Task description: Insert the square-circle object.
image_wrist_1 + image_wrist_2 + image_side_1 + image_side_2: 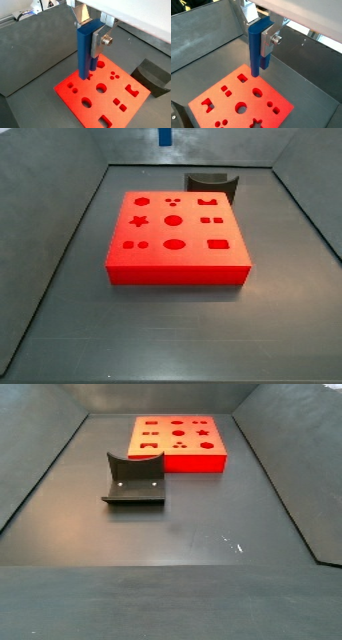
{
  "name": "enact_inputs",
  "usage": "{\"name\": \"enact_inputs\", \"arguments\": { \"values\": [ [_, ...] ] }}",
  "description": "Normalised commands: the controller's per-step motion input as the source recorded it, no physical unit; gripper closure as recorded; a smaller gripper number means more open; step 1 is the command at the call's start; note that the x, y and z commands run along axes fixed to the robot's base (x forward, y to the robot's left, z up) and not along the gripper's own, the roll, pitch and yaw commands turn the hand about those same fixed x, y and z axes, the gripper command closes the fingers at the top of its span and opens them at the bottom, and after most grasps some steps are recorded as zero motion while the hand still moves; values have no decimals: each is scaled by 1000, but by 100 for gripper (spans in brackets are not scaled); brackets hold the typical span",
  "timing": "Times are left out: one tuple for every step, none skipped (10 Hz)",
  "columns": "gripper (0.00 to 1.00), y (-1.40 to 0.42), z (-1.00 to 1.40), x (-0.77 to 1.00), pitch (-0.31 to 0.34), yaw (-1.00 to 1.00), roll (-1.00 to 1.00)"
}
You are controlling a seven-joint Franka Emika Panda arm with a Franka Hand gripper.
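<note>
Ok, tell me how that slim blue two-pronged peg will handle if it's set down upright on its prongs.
The slim blue two-pronged peg, held in the hand above the flat red block with shaped holes, looks rigid, so it probably won't flex. Tall and narrow, it would likely tip if stood on its prongs. Its flat faces suggest it wouldn't roll.

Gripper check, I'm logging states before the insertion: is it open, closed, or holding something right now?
Gripper: closed on the blue square-circle object, held upright above the red block, prongs pointing down and not yet in any hole.
</note>
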Motion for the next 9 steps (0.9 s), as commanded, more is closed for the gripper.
{"name": "enact_inputs", "arguments": {
  "values": [
    [100,0,-446,-69,0,-251,0],
    [100,0,-920,-217,-23,-423,43],
    [100,-26,-977,-266,-23,-429,101],
    [100,-34,-991,-266,-23,-431,94],
    [100,-54,-1000,-249,-59,-454,16],
    [100,-126,-966,-194,-120,-494,27],
    [100,-111,-957,-220,-124,-463,33],
    [100,-194,-849,-134,-84,-423,170],
    [100,-246,-734,-3,-64,-491,256]
  ]
}}
